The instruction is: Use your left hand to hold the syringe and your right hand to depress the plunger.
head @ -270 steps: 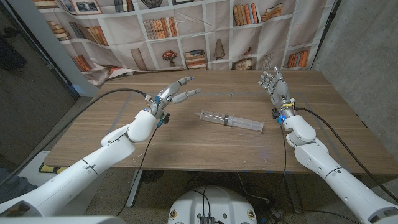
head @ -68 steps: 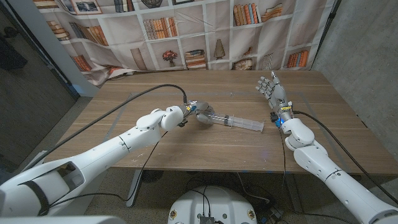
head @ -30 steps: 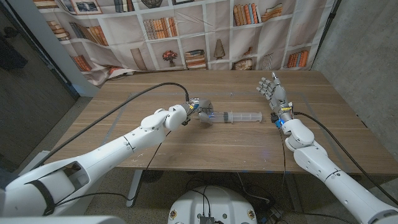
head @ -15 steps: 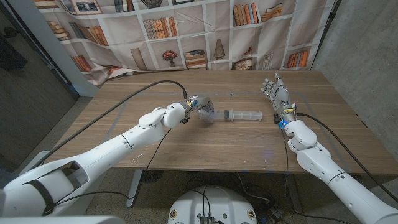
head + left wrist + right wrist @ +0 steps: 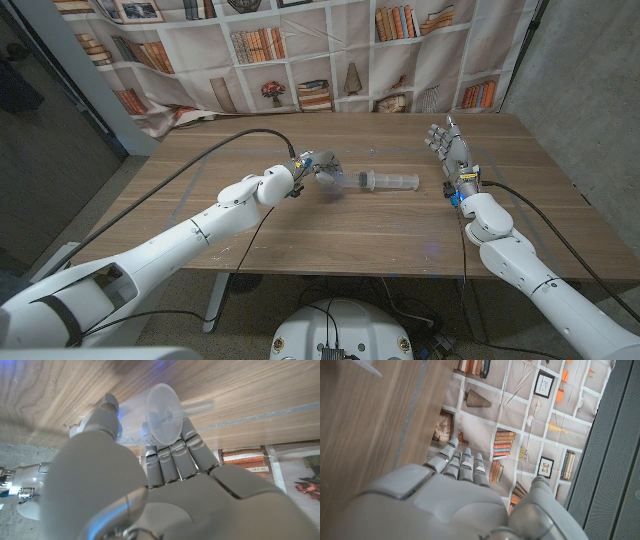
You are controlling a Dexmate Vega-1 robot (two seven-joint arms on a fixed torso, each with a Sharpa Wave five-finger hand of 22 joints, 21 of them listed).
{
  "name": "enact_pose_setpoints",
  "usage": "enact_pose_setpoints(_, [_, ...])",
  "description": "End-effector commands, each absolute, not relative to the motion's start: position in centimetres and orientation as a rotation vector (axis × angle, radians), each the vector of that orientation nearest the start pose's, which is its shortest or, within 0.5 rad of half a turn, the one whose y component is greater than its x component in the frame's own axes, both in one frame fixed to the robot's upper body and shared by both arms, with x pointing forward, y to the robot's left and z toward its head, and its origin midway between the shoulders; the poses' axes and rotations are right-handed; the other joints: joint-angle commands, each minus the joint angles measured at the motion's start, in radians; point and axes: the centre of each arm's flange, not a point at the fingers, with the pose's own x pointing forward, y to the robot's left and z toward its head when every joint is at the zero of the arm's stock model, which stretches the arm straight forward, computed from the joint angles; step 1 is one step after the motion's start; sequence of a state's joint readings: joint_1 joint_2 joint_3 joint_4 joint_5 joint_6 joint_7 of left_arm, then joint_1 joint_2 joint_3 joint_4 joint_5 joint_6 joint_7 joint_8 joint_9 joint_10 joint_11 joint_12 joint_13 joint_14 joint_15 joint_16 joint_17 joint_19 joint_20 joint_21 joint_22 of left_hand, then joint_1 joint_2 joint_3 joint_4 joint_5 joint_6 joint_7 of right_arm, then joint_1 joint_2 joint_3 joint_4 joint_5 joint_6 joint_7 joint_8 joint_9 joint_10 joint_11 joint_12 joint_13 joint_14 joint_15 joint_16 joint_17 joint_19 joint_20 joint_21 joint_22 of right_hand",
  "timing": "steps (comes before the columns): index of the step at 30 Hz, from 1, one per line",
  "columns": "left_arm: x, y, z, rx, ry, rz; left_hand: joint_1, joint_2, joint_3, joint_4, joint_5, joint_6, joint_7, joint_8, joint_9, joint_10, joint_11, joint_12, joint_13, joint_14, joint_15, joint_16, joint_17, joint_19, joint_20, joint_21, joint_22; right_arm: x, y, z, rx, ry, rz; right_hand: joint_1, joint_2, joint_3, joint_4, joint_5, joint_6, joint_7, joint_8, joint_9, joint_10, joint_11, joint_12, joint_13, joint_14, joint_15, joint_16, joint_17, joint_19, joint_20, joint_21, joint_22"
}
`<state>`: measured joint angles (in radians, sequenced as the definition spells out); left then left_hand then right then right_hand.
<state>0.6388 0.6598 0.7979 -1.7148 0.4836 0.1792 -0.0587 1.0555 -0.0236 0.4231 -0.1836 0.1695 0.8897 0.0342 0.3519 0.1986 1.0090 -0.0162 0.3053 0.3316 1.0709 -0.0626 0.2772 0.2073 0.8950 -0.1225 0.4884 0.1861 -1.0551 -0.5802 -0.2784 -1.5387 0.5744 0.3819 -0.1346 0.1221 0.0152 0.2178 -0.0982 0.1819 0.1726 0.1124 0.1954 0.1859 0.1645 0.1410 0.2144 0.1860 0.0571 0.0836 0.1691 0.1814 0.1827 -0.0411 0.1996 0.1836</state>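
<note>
Wooden table [image 5: 330, 235]: bare plank surface nearest the robot, both white arms entering from the bottom corners.

Left hand [image 5: 318, 167]: reached well forward to mid-table, just left of centre; fingers [image 5: 170, 455] wrapped around one end of the syringe, thumb on the opposite side. Holding it. Black cable looped back from the wrist across the table.

Syringe [image 5: 385, 181]: clear plastic, in the middle of the table, held by its left end. Long axis running across the table, roughly parallel to the near edge, almost level; free end pointing toward the robot's right, toward the right hand. Apparently raised a little off the wood, with a faint shadow below; contact with the table not certain. In the left wrist view, a round translucent disc [image 5: 165, 407] at the held end, facing the camera, seated against the fingers, with the barrel extending away beyond it over the wood.

Right hand [image 5: 447, 147]: at the right side of the table, standing on edge, fingers straight, together-to-slightly-spread and pointing toward the far edge. Holding nothing; wide. Apart from the syringe's free end, a clear gap of table between them. In the right wrist view, fingers [image 5: 462, 467] extended over the table edge toward the backdrop.

Backdrop [image 5: 300, 50]: printed bookshelf cloth hung behind the far edge of the table, showing books, vases and framed pictures.
</note>
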Motion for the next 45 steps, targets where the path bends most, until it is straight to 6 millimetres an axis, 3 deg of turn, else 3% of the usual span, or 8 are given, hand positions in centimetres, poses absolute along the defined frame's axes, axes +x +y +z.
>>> enact_pose_setpoints(1, [61.1, 12.9, 0.2, 1.266, -0.713, -0.166, 0.103, 0.103, 0.061, 0.045, 0.008, 0.173, -0.015, 0.002, 0.002, 0.128, -0.117, 0.002, 0.009, 0.138, -0.139, 0.004, 0.006, -0.005, 0.003, 0.005, 0.001, 59.0, -31.2, -3.5, 0.011, -0.733, 0.075, 0.014, 0.003, 0.001, -0.003, 0.008, -0.003, -0.002, -0.005, 0.004, -0.005, 0.001, -0.001, 0.002, -0.006, -0.001, 0.004, 0.001, -0.003, -0.02, -0.001, 0.002])
enact_pose_setpoints(16, [60.8, 13.4, -0.2, 1.111, -0.827, -0.075, 0.111, 0.106, 0.064, 0.044, 0.009, 0.172, -0.006, -0.002, 0.002, 0.126, -0.107, 0.0, 0.027, 0.133, -0.133, 0.002, 0.012, -0.016, 0.008, 0.004, 0.001, 59.6, -30.9, -3.5, 0.03, -0.715, 0.082, 0.015, 0.003, 0.0, -0.004, 0.009, -0.005, -0.002, -0.005, 0.003, 0.0, 0.003, 0.001, 0.001, -0.006, 0.002, 0.008, 0.002, -0.005, -0.019, -0.001, 0.002])
enact_pose_setpoints(30, [60.3, 13.6, -0.6, 1.086, -0.858, -0.079, 0.112, 0.107, 0.062, 0.049, 0.009, 0.166, -0.009, -0.008, 0.003, 0.12, -0.109, -0.003, 0.043, 0.123, -0.136, -0.002, 0.018, -0.028, 0.009, 0.003, 0.001, 59.6, -31.4, -3.5, -0.003, -0.687, 0.084, 0.009, 0.001, -0.005, -0.001, 0.008, -0.01, -0.013, -0.005, 0.003, -0.007, -0.005, -0.002, 0.001, -0.015, 0.0, 0.009, 0.003, -0.026, -0.018, -0.006, 0.002])
enact_pose_setpoints(32, [60.2, 13.6, -0.6, 1.082, -0.861, -0.08, 0.112, 0.107, 0.062, 0.049, 0.009, 0.166, -0.01, -0.008, 0.003, 0.121, -0.11, -0.003, 0.045, 0.122, -0.136, -0.002, 0.019, -0.03, 0.009, 0.003, 0.001, 59.6, -31.3, -3.5, -0.014, -0.684, 0.079, 0.005, -0.001, -0.008, 0.0, 0.007, -0.019, -0.015, -0.007, 0.003, -0.027, -0.005, -0.01, 0.001, -0.035, -0.004, 0.005, 0.003, -0.048, -0.021, -0.011, 0.002])
enact_pose_setpoints(33, [60.2, 13.6, -0.6, 1.081, -0.863, -0.079, 0.112, 0.107, 0.062, 0.05, 0.009, 0.166, -0.01, -0.009, 0.003, 0.12, -0.112, -0.004, 0.046, 0.122, -0.135, -0.002, 0.019, -0.03, 0.009, 0.003, 0.001, 59.6, -31.4, -3.4, -0.018, -0.682, 0.076, 0.001, 0.001, -0.012, 0.002, 0.008, -0.032, -0.018, -0.008, 0.003, -0.077, -0.008, -0.024, 0.0, -0.082, -0.005, 0.0, 0.003, -0.089, -0.023, -0.017, 0.003])
enact_pose_setpoints(35, [60.1, 13.6, -0.7, 1.076, -0.869, -0.075, 0.111, 0.108, 0.061, 0.051, 0.009, 0.167, -0.01, -0.009, 0.004, 0.12, -0.111, -0.004, 0.049, 0.122, -0.135, -0.001, 0.021, -0.031, 0.009, 0.004, 0.001, 59.7, -31.4, -3.3, -0.03, -0.679, 0.087, 0.0, 0.001, -0.015, 0.002, 0.008, -0.04, -0.021, -0.009, 0.003, -0.114, -0.012, -0.031, 0.0, -0.116, -0.007, -0.003, 0.003, -0.119, -0.022, -0.02, 0.003])
enact_pose_setpoints(45, [60.0, 13.9, -0.4, 1.051, -0.882, -0.065, 0.111, 0.108, 0.06, 0.052, 0.008, 0.166, -0.012, -0.01, 0.004, 0.124, -0.109, -0.004, 0.057, 0.12, -0.137, -0.002, 0.023, -0.035, 0.009, 0.004, 0.001, 58.1, -30.7, -2.0, -0.248, -0.752, -0.032, -0.012, -0.001, -0.023, 0.007, 0.009, -0.041, -0.051, -0.005, 0.002, -0.089, -0.047, -0.012, -0.001, -0.104, -0.029, 0.013, 0.003, -0.121, -0.033, -0.008, 0.004])
